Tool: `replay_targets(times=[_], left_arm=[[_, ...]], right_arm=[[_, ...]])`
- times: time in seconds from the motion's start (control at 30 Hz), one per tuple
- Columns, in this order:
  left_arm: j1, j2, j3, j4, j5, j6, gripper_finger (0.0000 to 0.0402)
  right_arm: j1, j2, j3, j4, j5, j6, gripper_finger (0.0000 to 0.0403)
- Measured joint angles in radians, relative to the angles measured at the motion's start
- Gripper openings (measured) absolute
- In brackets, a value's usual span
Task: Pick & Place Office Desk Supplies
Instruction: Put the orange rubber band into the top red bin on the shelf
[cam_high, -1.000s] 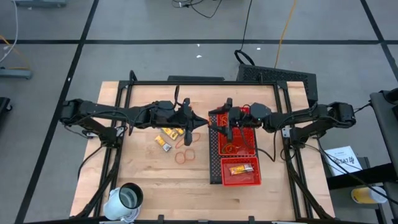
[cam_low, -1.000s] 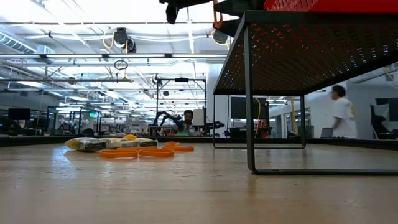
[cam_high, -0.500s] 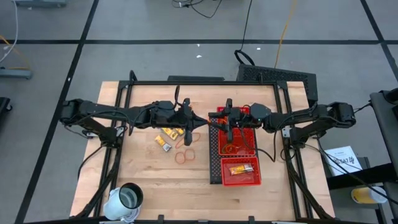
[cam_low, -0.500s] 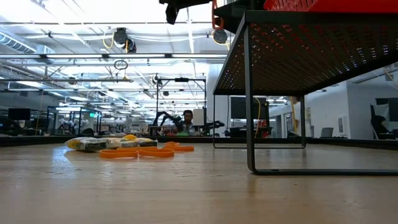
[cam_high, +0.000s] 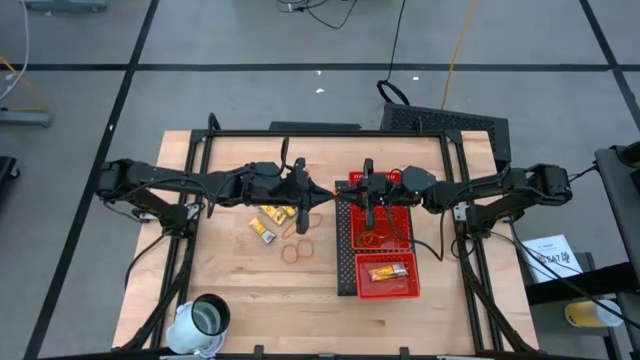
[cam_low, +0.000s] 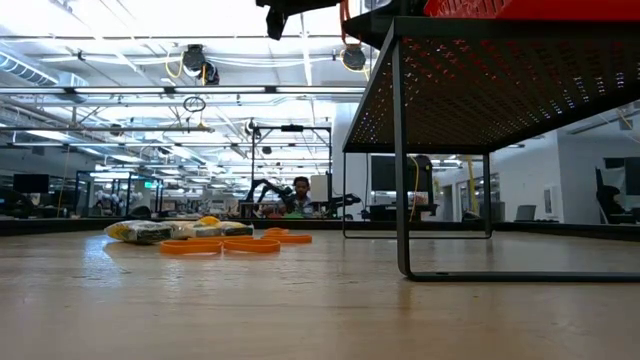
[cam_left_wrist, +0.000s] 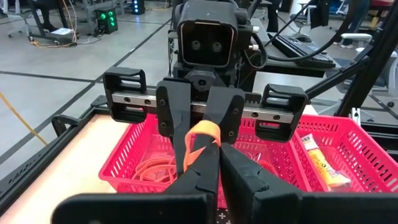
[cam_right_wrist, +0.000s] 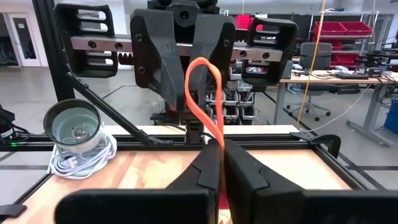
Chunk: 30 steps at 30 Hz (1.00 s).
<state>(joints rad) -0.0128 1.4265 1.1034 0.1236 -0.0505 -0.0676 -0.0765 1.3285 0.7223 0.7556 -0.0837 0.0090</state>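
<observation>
An orange rubber band (cam_right_wrist: 200, 81) hangs in the air between my two grippers, which face each other fingertip to fingertip over the left rim of the red mesh tray (cam_high: 385, 290). My left gripper (cam_high: 322, 195) and my right gripper (cam_high: 340, 196) are both shut on it. More rubber bands (cam_high: 296, 252) and yellow packets (cam_high: 270, 214) lie flat on the wooden table left of the tray. Rubber bands (cam_high: 375, 238) and a packet (cam_high: 386, 272) lie in the tray's compartments. My left gripper pinches one end of the rubber band's loop (cam_left_wrist: 204, 134) between its two fingers, coming level from the table's left. The band is lifted clear of table and tray. My right gripper pinches the band's other end (cam_right_wrist: 219, 140) between its two fingers, coming about level from the table's right. The loop bows upward, slack, between the two grippers.
A white lamp (cam_high: 205, 318) stands at the table's near left corner. A black frame (cam_high: 330, 133) runs along the table's far and side edges. Bare wood lies near the front, between lamp and tray.
My right gripper has shut on the rubber band that my left gripper holds. Neither arm has moved, and the band has stayed in the air between them.
</observation>
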Motion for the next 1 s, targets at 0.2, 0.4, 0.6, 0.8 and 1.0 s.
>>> replay_targets(times=[0.2, 0.4, 0.6, 0.8, 1.0], left_arm=[[0.0, 0.0, 0.0, 0.011, -0.003, -0.04, 0.0022], [0.0, -0.001, 0.0, -0.004, -0.003, -0.048, 0.007], [0.0, -0.064, -0.001, -0.079, -0.085, -0.045, 0.0162], [0.0, -0.165, -0.001, -0.15, -0.09, -0.016, 0.0226], [0.0, -0.233, -0.001, -0.258, -0.092, 0.017, 0.0253]], right_arm=[[0.0, 0.0, 0.0, -0.004, 0.0, -0.003, 0.0002], [0.0, 0.0, 0.0, -0.005, 0.0, -0.003, 0.0002], [0.0, 0.0, 0.0, -0.007, 0.0, -0.002, 0.0001], [0.0, -0.051, 0.0, -0.046, 0.0, -0.006, 0.0001], [0.0, -0.201, 0.0, -0.194, 0.0, -0.028, 0.0001]])
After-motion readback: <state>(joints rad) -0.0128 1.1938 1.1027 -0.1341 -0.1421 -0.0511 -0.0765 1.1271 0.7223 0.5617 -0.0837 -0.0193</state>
